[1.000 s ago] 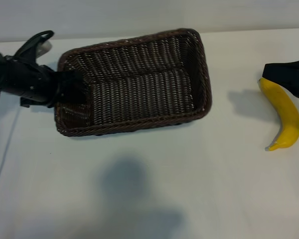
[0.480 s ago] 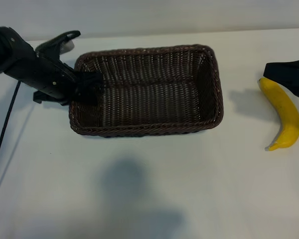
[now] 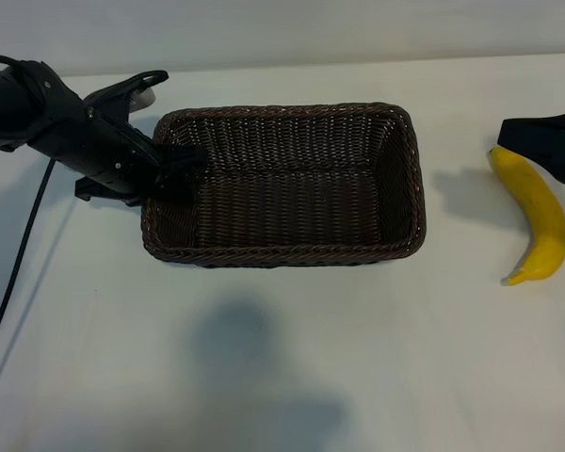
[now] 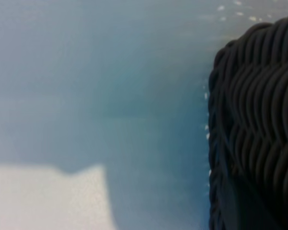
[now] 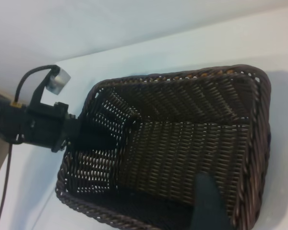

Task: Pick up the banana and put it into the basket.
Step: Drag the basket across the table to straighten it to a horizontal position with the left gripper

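- Tabletop (image 3: 292, 377): a plain white surface that carries everything in the exterior view; a soft shadow lies on it at 6 o'clock from the basket.
- Basket (image 3: 282, 179): a dark-brown woven tray with a braided rim, lying level near the middle of the tabletop with its long sides running from 9 to 3 o'clock. Nothing is inside it. In the right wrist view the basket (image 5: 182, 148) shows its empty floor and sloping walls.
- Left gripper (image 3: 174, 165): it reaches in from 9 o'clock on a black arm, pointing steeply down. Its fingers are closed to a narrow gap over the basket's short wall at the 9 o'clock end, gripping that wall. The right wrist view shows the same left gripper (image 5: 93, 136) astride that wall. The left wrist view shows only the woven wall (image 4: 259, 134) close up, beside bare tabletop.
- Cable (image 3: 24, 254): a thin black lead that trails from the left arm toward 7 o'clock across the tabletop.
- Banana (image 3: 537, 221): bright yellow and curved, lying on the tabletop at 3 o'clock from the basket and well apart from it, its tip toward 6 o'clock.
- Right gripper (image 3: 546, 146): it sits at the 3 o'clock edge, high above the banana's upper end. Its fingers stand well apart and hold nothing; they do not touch the banana.
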`<state>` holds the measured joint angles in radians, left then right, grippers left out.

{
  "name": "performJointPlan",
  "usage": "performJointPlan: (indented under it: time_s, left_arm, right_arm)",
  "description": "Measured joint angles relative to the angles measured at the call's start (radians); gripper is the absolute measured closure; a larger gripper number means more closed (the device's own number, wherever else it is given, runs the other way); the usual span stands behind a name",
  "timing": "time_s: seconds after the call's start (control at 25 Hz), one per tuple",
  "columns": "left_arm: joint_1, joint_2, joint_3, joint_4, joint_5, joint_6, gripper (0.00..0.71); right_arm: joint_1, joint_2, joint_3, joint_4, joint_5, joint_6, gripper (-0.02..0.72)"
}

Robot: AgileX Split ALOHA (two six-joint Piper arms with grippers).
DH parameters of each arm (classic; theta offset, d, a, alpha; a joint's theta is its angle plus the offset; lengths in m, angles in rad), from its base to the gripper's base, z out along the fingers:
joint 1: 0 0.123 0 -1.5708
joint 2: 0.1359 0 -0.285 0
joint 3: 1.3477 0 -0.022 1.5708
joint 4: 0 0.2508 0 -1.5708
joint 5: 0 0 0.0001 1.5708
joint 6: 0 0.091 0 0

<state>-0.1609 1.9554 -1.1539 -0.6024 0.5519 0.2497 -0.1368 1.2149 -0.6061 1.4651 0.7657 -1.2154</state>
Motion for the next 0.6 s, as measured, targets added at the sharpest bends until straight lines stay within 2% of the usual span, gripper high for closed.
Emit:
performJointPlan:
  time_s: [0.36, 0.44, 0.6]
  left_arm:
    - [0.0, 0.0, -0.001, 0.001, 0.001, -0.003, 0.537]
    - [0.0, 0.0, -0.001, -0.001, 0.002, -0.003, 0.502]
    - [0.0, 0.0, -0.003, -0.018, 0.004, -0.003, 0.373]
  right_arm:
    - [0.0, 0.0, 0.0, 0.0, 0.0, 0.0, 0.258]
    - [0.0, 0.0, 0.0, 0.0, 0.0, 0.0, 0.258]
    - [0.0, 0.0, 0.0, 0.0, 0.001, 0.0, 0.258]
